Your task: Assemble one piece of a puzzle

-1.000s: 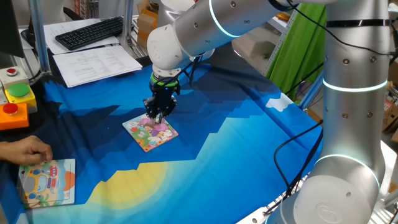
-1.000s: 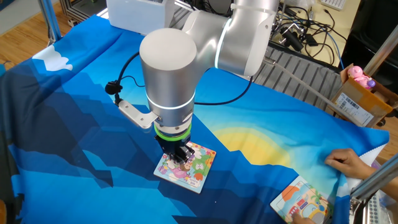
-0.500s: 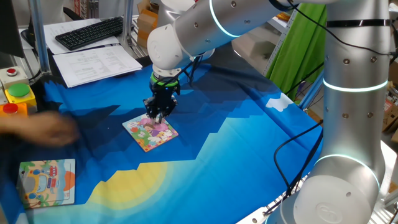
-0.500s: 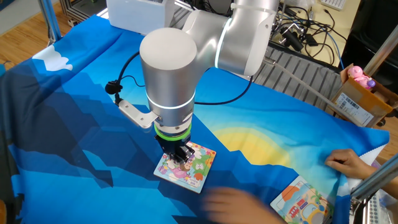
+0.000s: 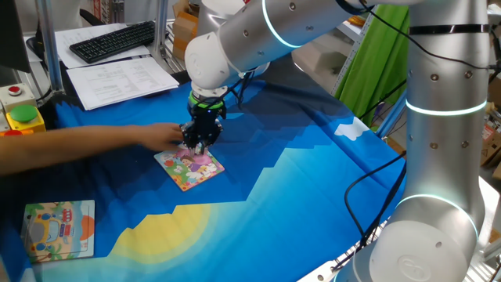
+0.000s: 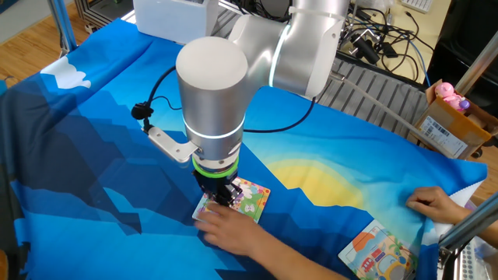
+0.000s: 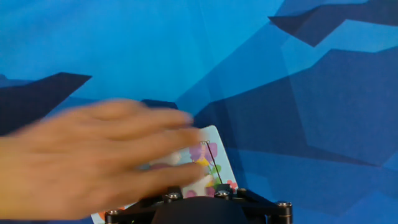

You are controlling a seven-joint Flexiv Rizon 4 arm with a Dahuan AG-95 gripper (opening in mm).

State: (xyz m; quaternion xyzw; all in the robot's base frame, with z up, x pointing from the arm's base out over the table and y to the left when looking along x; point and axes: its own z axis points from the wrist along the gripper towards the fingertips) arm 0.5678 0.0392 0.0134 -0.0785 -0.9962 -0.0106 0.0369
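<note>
The puzzle (image 5: 194,168) is a small square board with a pink and green cartoon picture, lying flat on the blue cloth; it also shows in the other fixed view (image 6: 252,201) and the hand view (image 7: 210,157). My gripper (image 5: 197,146) points straight down onto its far corner, and it also shows in the other fixed view (image 6: 223,197). Its fingers look drawn together with the tips at the board. The piece is hidden; I cannot see it between the fingers or on the board. A person's hand (image 5: 160,135) moves over the board right next to my fingers.
A larger board with a pale blue and orange picture (image 5: 59,228) lies at the near left edge. The person's forearm (image 6: 264,247) stretches across the cloth. Another hand (image 6: 430,203) rests near that larger board (image 6: 377,250). Coloured buttons (image 5: 23,116) stand at the left.
The person's hand has swept in from the left to the puzzle and is now moving over it beside my fingers. My gripper and the puzzle have not moved.
</note>
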